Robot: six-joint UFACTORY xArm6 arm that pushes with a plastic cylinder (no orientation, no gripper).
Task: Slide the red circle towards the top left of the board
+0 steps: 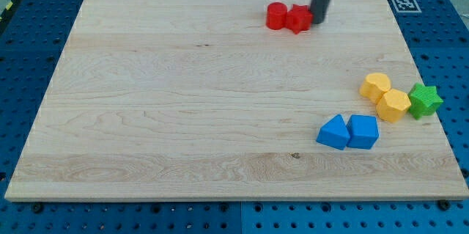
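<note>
Red circle: squat, glossy red cylinder, at 12 o'clock on the wooden board, slightly right of centre. It touches a second red block at its 3 o'clock, whose shape is unclear. My tip sits against that block's right side; the rod is cut off by the view's top. No claw, just a plain rod. The circle is round, so no long axis or heading.

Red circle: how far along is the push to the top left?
Done: my tip is at the view's right side of the second red block, which touches the red circle. In hand: the tip lines up to push both toward the view's left. Left: the circle sits near the top edge, right of centre; most of the board remains to cross.
</note>
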